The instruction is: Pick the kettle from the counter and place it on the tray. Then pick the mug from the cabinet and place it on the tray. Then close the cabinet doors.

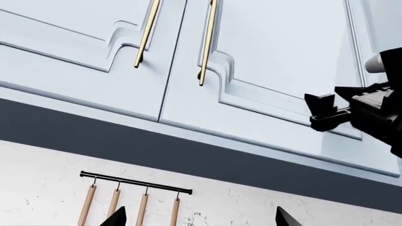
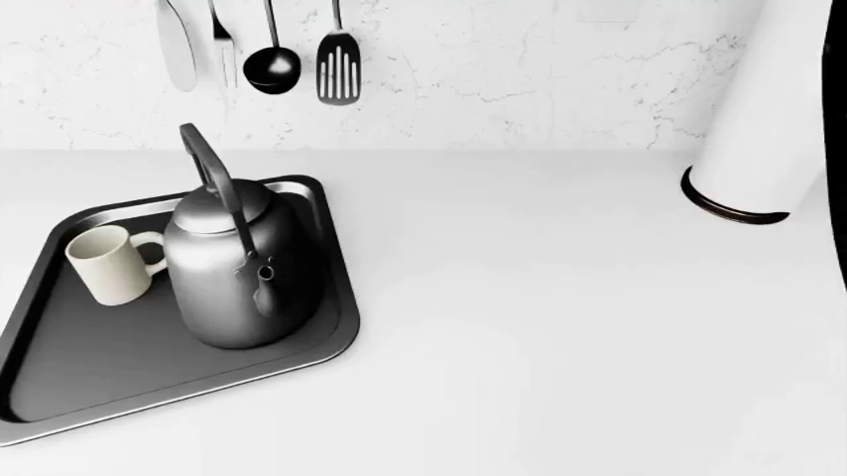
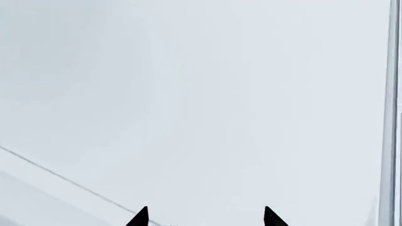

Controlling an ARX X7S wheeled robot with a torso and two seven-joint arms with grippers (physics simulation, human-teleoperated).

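No readable text anywhere — no labels, no brands, no numbers, no signs.

The counter (image 2: 530, 327) is wide, flat and white. The black tray (image 2: 79, 377) lies on it at the left side, turned a bit at an angle. A tall white cylinder (image 2: 761, 119) with a dark ring at its base stands on the counter at the far right, well apart from the tray.
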